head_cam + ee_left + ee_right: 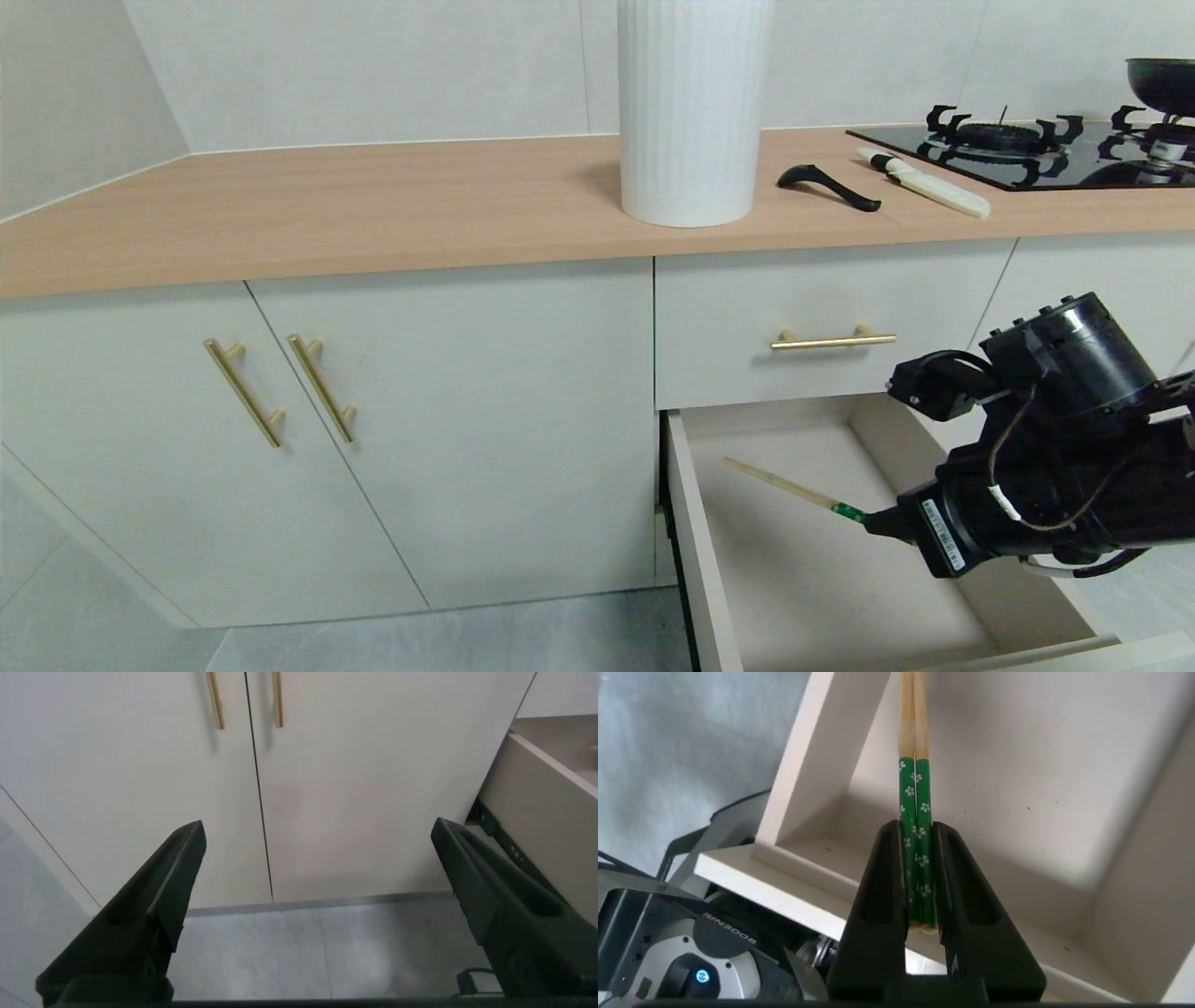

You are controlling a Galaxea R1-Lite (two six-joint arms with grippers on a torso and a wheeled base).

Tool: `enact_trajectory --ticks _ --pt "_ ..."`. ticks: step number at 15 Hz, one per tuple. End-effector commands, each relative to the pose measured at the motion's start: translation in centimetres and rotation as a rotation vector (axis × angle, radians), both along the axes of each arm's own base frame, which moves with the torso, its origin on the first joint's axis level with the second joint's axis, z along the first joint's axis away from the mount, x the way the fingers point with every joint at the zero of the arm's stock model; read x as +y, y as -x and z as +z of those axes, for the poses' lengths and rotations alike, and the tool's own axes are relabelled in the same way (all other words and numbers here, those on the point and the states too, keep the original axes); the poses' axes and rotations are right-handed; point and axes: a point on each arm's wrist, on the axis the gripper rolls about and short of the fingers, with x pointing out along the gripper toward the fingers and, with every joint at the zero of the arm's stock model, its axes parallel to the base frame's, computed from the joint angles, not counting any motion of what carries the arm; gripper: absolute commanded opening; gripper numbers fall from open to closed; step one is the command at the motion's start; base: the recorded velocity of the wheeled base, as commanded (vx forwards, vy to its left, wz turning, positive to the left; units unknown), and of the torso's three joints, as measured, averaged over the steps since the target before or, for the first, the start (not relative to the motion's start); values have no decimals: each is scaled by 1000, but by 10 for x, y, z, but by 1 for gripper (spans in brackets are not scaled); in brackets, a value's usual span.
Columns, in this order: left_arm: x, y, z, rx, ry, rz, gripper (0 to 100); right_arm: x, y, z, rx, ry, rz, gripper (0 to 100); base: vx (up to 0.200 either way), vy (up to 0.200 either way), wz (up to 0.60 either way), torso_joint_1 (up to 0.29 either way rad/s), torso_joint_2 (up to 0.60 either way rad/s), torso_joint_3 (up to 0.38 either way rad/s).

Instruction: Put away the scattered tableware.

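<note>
Pale open drawer [693, 523] nearest you: your right claw [915, 840] grips a pair of green-ended bamboo chopsticks [914, 775] above its floor. Your left claw [318, 840] gapes, facing white cabinet doors [374, 784]. Farther, wooden tabletop [373, 205] bears a cream-bladed knife [924, 187].

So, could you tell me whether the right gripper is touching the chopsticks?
Touching: the right wrist view shows the right gripper clamped on the chopsticks from both sides.

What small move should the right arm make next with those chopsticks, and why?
Probably lower the chopsticks slightly, then open the jaws: they sit clamped in the right arm's jaws, over the floor of the open drawer, so releasing should land them inside.
</note>
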Motion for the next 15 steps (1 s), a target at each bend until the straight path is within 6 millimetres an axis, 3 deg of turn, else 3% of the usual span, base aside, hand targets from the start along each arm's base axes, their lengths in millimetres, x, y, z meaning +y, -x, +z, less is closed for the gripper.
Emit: enact_trajectory --ticks 1,4,7,10,15 --pt "0 0 0 -2 0 0 100 10 -18 -20 34 21 -10 0 0 0 0 0 0 0" --pt "0 0 0 0 0 0 100 22 -45 -44 36 40 -63 0 0 0 0 0 0 0" --pt "0 0 0 0 0 0 100 39 -80 -75 73 9 -228 0 0 0 0 0 0 0" --pt "0 0 0 0 0 1 100 43 -108 -106 32 11 -315 0 0 0 0 0 0 0" --pt "0 0 0 0 0 1 100 43 -128 -151 37 12 -349 0 0 0 0 0 0 0"
